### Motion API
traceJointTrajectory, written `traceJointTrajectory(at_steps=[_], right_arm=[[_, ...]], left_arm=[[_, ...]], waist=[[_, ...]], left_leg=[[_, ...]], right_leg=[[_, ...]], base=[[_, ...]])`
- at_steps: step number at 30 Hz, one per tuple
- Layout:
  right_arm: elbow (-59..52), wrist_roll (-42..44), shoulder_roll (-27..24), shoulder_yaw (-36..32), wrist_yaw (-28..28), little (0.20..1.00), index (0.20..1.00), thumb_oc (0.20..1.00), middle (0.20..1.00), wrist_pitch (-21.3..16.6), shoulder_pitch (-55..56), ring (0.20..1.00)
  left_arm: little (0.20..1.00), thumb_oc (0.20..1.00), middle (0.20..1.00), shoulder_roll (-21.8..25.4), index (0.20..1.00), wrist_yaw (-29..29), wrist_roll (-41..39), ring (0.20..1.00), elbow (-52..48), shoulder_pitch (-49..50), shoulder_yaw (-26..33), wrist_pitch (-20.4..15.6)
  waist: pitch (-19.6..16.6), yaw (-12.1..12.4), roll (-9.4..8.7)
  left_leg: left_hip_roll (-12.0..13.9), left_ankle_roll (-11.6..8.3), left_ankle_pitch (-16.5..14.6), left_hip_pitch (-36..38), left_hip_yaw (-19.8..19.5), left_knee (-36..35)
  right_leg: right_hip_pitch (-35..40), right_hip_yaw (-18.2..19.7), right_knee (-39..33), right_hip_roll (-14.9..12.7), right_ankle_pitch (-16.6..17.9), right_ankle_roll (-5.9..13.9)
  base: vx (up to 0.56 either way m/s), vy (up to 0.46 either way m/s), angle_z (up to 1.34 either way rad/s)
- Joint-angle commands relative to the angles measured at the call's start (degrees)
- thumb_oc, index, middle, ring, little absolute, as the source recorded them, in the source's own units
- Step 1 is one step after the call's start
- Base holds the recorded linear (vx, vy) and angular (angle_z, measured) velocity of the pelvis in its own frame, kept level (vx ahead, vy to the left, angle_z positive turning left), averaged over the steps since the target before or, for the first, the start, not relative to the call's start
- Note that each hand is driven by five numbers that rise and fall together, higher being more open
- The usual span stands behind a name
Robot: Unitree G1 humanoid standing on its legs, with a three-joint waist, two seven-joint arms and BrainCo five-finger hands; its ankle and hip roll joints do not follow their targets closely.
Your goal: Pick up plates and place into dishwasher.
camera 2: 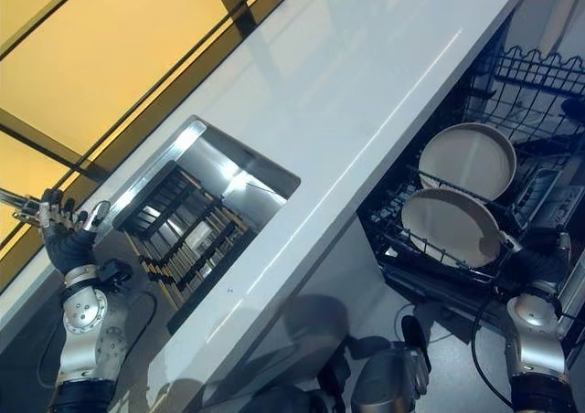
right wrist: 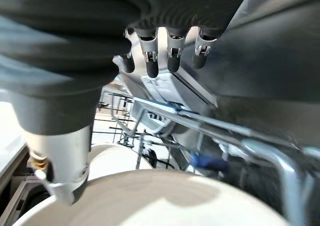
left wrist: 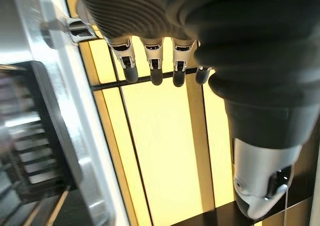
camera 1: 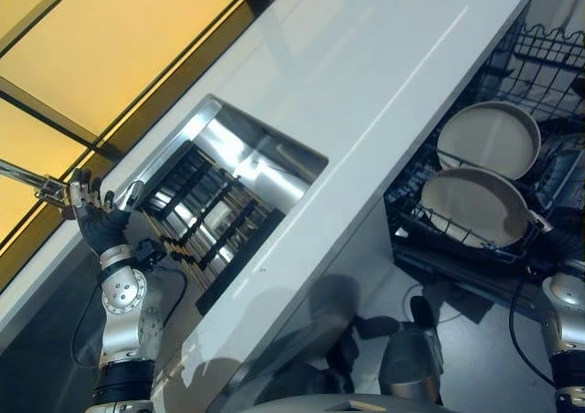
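Two pale round plates stand on edge in the pulled-out black wire dishwasher rack at the right, the far plate behind the near plate. My right hand is low beside the near plate. It is open, with its fingers relaxed above the rim and its thumb by the plate's edge. My left hand is raised at the far left past the sink's corner. It is also open, and its fingers hold nothing.
A long white countertop runs between the hands. A steel sink is set into it and holds a black slatted rack. A metal fitting sticks out by the left hand. Yellow panels with dark frames lie behind.
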Motion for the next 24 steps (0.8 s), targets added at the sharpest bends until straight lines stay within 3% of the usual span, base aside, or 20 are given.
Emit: traceJointTrajectory(at_steps=[1,13,24], right_arm=[[2.8,6.4,-1.4,2.1,0.4,1.0,1.0,1.0,1.0,-6.4,-5.9,1.0],[2.6,15.0,3.4,7.6,5.8,1.0,1.0,1.0,1.0,-15.3,-13.8,1.0],[0.1,12.6,5.7,9.7,7.4,1.0,1.0,1.0,1.0,-16.5,-19.1,1.0]], left_arm=[[1.0,1.0,1.0,3.7,1.0,3.5,-1.1,1.0,-1.0,-4.0,0.0,-2.9],[1.0,1.0,1.0,5.5,1.0,8.5,2.5,1.0,-4.7,-9.6,-4.1,-2.6],[1.0,1.0,1.0,5.1,1.0,9.7,3.4,1.0,-5.6,-9.5,-4.4,-1.3]], waist=[[0.1,0.7,-4.37],[5.8,1.9,-4.01],[5.8,4.3,-3.83]], left_leg=[[4.9,-5.28,-4.4,-7.7,-3.0,15.5],[4.1,-5.16,-4.2,-15.6,-5.2,18.8],[3.1,-5.04,-4.3,-17.4,-5.3,19.4]], right_leg=[[-0.6,3.7,1.6,-6.0,-0.8,1.89],[-6.1,5.2,1.4,-7.0,1.6,1.99],[-6.7,3.3,1.0,-9.1,2.9,1.65]], base=[[-0.13,0.028,0.09],[-0.11,0.018,0.04],[0.01,0.073,0.02]])
